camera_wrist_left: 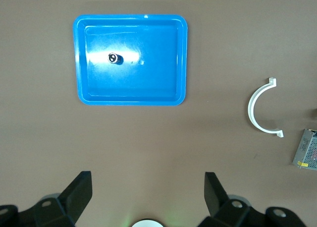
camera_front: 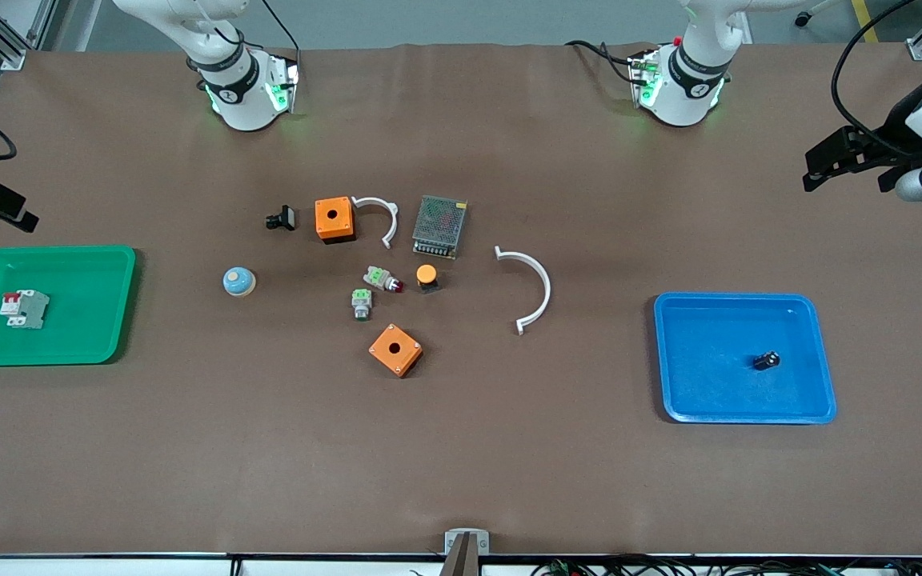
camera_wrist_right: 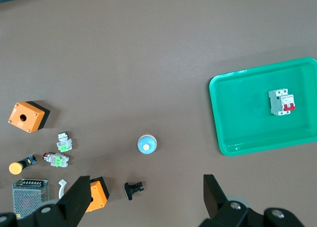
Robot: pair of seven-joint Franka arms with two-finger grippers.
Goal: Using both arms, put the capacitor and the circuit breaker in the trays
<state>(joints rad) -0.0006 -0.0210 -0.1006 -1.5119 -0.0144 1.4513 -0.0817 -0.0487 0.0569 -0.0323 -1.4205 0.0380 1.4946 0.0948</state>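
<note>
The capacitor (camera_front: 766,360), a tiny black cylinder, lies in the blue tray (camera_front: 701,400) at the left arm's end of the table; it also shows in the left wrist view (camera_wrist_left: 115,58). The circuit breaker (camera_front: 25,308), grey with red levers, lies in the green tray (camera_front: 101,320) at the right arm's end; it also shows in the right wrist view (camera_wrist_right: 281,102). My left gripper (camera_wrist_left: 148,180) is open and empty, high up beside the blue tray. My right gripper (camera_wrist_right: 146,180) is open and empty, high up near the green tray.
Loose parts lie mid-table: two orange boxes (camera_front: 334,219) (camera_front: 395,349), a black clip part (camera_front: 281,218), a blue dome (camera_front: 238,281), a metal mesh unit (camera_front: 439,226), two grey-and-green push-buttons (camera_front: 381,278) (camera_front: 361,304), an orange-capped button (camera_front: 426,277) and two white curved pieces (camera_front: 537,288) (camera_front: 381,212).
</note>
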